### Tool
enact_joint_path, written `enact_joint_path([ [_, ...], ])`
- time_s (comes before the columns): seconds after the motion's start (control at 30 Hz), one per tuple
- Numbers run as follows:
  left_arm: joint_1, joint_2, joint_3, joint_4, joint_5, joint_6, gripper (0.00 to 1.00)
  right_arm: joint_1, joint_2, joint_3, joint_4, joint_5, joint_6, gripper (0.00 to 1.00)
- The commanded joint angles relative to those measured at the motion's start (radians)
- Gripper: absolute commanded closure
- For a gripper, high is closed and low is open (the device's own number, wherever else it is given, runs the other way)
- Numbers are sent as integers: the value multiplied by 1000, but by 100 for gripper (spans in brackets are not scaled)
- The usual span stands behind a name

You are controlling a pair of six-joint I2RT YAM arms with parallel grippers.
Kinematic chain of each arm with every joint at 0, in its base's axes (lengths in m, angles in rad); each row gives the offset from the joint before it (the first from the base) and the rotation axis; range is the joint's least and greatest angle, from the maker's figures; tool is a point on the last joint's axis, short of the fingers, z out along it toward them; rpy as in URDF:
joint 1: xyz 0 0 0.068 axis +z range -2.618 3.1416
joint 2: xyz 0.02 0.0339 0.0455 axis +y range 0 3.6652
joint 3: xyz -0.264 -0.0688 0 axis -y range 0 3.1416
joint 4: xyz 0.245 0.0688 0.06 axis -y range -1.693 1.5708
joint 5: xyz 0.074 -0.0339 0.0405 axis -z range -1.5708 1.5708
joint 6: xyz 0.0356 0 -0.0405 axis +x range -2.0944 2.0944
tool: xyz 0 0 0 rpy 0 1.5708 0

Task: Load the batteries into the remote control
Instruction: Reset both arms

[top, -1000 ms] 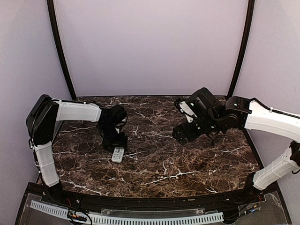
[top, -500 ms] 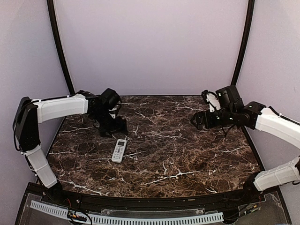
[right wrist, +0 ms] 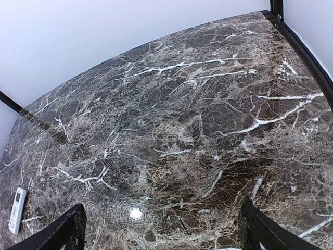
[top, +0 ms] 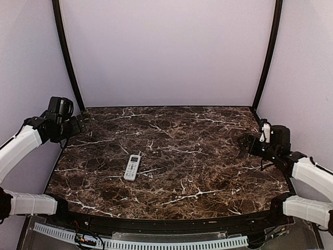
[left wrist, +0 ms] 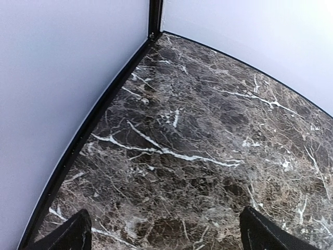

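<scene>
Remote control (top: 132,167) lies face up, left of centre on the table (top: 208,156), no batteries in sight, so with the left gripper (left wrist: 165,237) and right gripper (right wrist: 160,229) both gaping empty at the sides, I'd park them without sweeping across it.

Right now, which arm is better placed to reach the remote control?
Probably the left: the remote control lies left of centre, nearer the left gripper than the right gripper. Both grippers are open and empty.
</scene>
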State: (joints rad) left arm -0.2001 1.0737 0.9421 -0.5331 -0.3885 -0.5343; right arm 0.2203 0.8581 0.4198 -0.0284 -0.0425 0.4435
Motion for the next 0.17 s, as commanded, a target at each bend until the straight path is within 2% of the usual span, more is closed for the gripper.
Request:
enact_joint_path([
  [0.0, 5, -84, -116, 157, -153, 93, 1, -4, -36, -75, 146, 61, 114, 1],
  [0.13, 5, -88, -170, 191, -165, 112, 1, -4, -65, -103, 169, 59, 114, 1],
])
